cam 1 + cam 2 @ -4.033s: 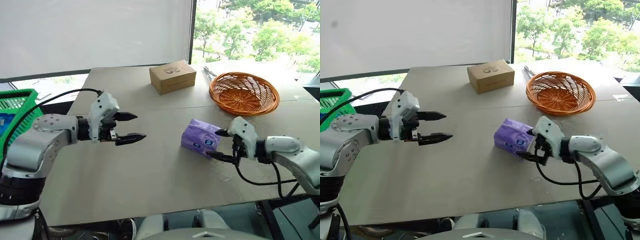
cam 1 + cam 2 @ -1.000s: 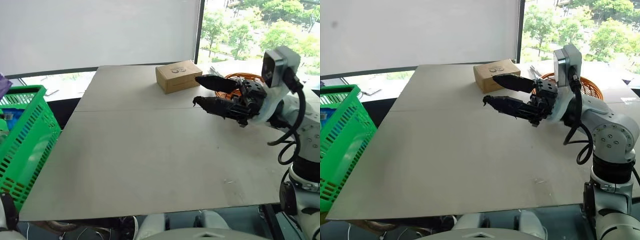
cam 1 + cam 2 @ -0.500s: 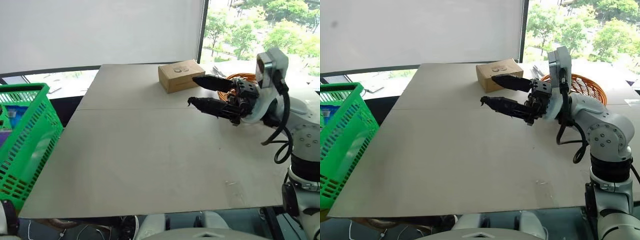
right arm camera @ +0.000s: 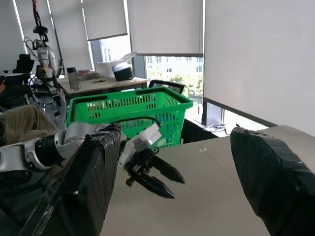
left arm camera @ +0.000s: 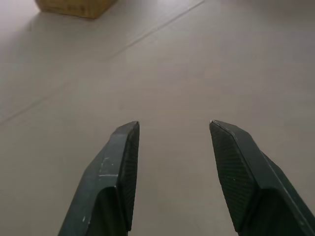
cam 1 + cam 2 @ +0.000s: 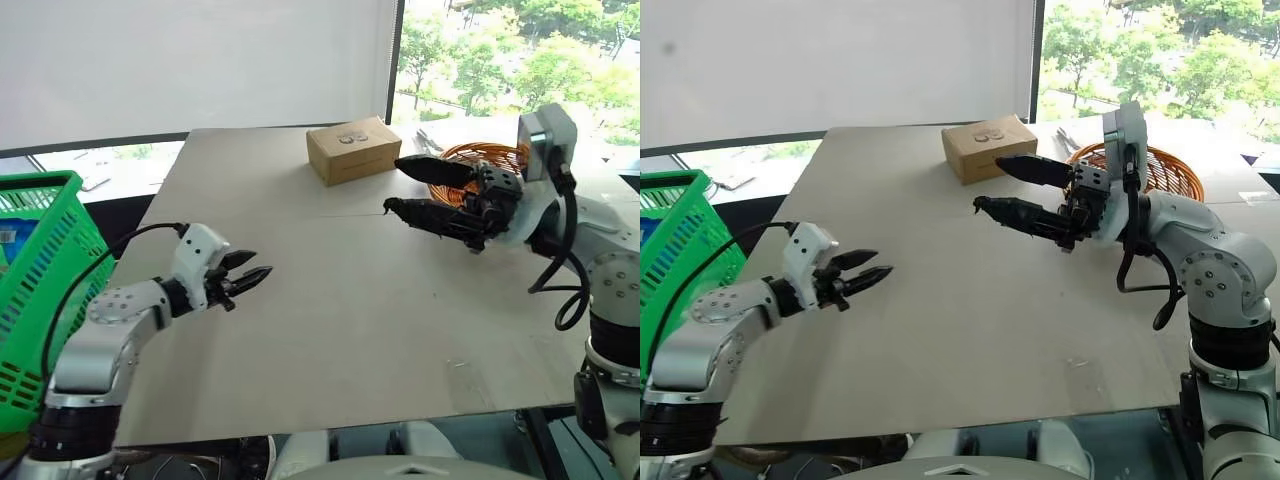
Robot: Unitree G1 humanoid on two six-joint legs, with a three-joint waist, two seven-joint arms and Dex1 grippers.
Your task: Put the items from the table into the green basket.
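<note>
Left gripper (image 6: pixel 250 277): back over the table (image 6: pixel 330 330) after a second ago being out at the basket side; fingers part-way open with nothing between them, as the left wrist view confirms, bare tabletop ahead of the tips.

Right gripper (image 6: pixel 400 187): raised above the far half of the table, pointing toward the left arm, jaws spread wide and empty; it has hardly shifted in the last second.

Green basket (image 6: pixel 40 270): off the table edge, behind and outward of the left gripper; something blue (image 6: pixel 8 237) shows through its rim area, likely one of the packs.

Purple pack: seen on the table four seconds ago beside the right gripper, now gone from the tabletop.

Beyond the right gripper: a cardboard box (image 6: pixel 352 149) and an orange wicker bowl (image 6: pixel 478 160), both untouched.

Reading: with no soft packs left on the table, the job looks finished or nearly so.
</note>
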